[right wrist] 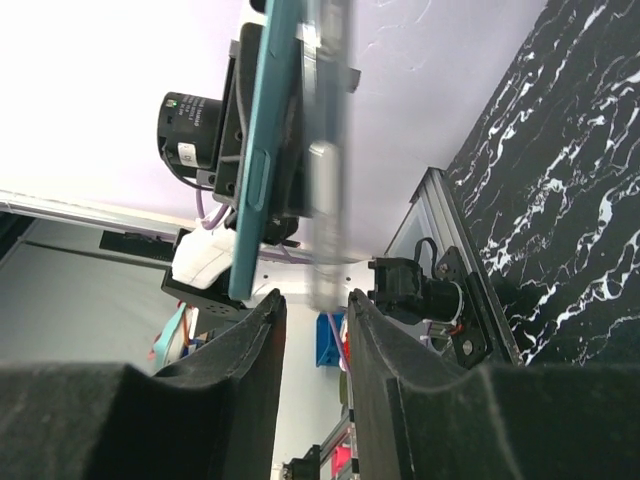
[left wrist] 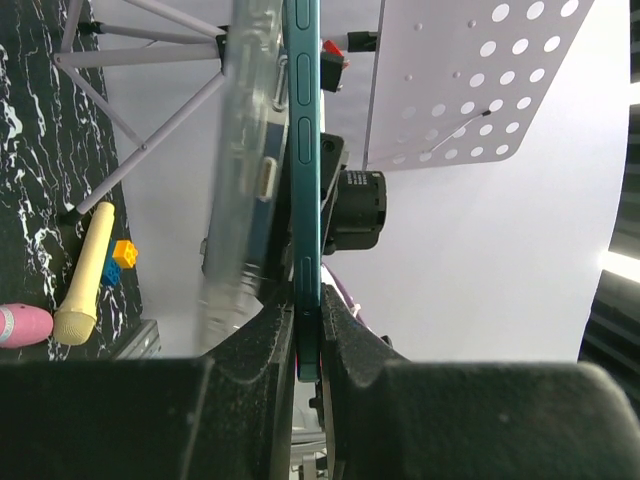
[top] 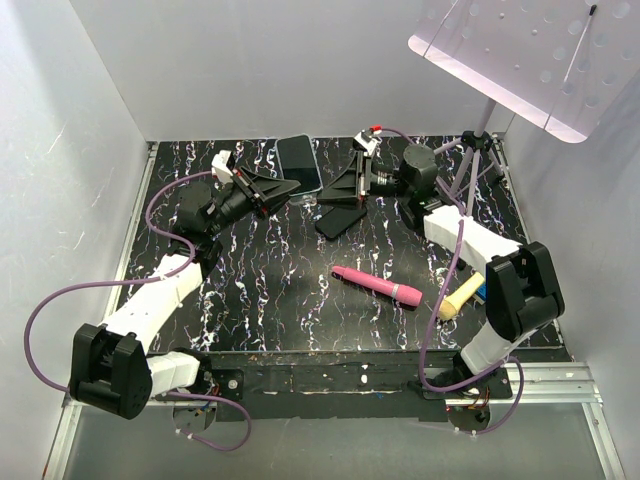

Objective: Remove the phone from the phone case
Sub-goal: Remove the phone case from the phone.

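Teal edge of the phone [left wrist: 308,150] runs straight up the left wrist frame, glossy and edge-on, with slot-shaped side buttons showing. Left gripper [left wrist: 308,345] is clamped on its lower end. Clear plastic phone case [left wrist: 240,150] bows away at left. Right gripper [right wrist: 318,310] straddles the blurred case end; grip unclear. White label [right wrist: 183,152] on the black cylinder [right wrist: 195,115] is too small to read.

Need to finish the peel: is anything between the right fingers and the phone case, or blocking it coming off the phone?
Nothing visible does. The phone case reaches straight into the gap between the right fingers, and it gapes away from the phone, which the left fingers clamp by its edge.
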Controlling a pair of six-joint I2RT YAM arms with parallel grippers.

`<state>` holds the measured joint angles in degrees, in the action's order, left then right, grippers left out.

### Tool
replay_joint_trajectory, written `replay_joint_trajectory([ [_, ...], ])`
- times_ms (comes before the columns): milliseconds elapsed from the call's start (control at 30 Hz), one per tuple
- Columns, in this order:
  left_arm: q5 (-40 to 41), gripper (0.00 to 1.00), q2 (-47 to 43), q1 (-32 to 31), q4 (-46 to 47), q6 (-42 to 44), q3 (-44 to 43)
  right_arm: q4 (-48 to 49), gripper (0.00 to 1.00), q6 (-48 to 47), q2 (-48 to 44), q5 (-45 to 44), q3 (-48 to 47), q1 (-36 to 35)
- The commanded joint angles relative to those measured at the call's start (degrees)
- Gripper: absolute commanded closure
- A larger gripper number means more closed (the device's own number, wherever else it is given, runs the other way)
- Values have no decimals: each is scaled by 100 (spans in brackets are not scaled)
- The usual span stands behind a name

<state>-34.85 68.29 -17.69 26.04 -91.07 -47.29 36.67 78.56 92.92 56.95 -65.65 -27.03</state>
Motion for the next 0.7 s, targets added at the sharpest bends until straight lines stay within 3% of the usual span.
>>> replay_joint_trajectory([
  [0,-92,100,-264,-24,402,10,18,551,62,202,68,-131,-370,-83],
  [267,-92,100,-308,-32,446,10,53,474,61,142,50,-236,-308,-127],
  [333,-83,100,-317,-32,437,19,53,281,68,19,111,-281,-457,-145],
  [433,-101,100,-334,-24,445,-16,62,-167,87,-288,191,-464,-686,-189],
  [500,-145,100,-325,-24,515,-51,71,-832,99,-752,217,-710,-940,-189],
  [667,-285,100,-325,-41,481,-131,114,-3819,99,-2738,278,-2437,-1914,-207],
])
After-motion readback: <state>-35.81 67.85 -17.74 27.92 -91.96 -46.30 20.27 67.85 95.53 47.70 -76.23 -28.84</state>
